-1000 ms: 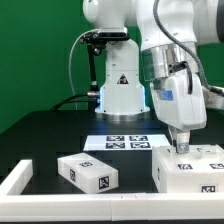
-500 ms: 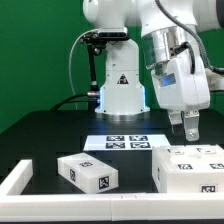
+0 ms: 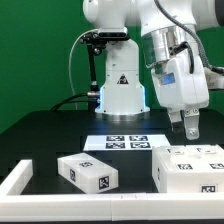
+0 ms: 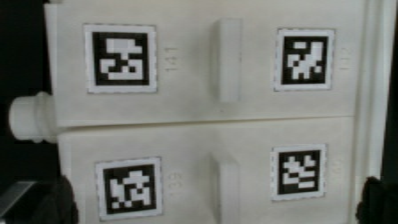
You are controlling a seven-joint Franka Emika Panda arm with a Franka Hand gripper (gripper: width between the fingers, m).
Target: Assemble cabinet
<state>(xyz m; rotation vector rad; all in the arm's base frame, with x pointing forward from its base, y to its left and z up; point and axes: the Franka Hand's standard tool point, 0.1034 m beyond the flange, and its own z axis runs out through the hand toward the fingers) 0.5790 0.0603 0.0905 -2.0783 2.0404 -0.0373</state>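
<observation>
The large white cabinet body lies on the black table at the exterior view's right, tags facing up. My gripper hangs a little above its back part, open and empty. The wrist view looks straight down on the cabinet body, showing several tags, a seam across the middle and a round knob on one side. The dark fingertips show only at the corners, wide apart, around my gripper. A smaller white tagged piece lies apart toward the exterior view's left.
The marker board lies flat behind the parts. The white robot base with its warning sticker stands at the back. A white rail borders the table at the front left.
My gripper has risen from the top of the cabinet body to a little above it. It has held still for the last half second. The parts have not moved.
</observation>
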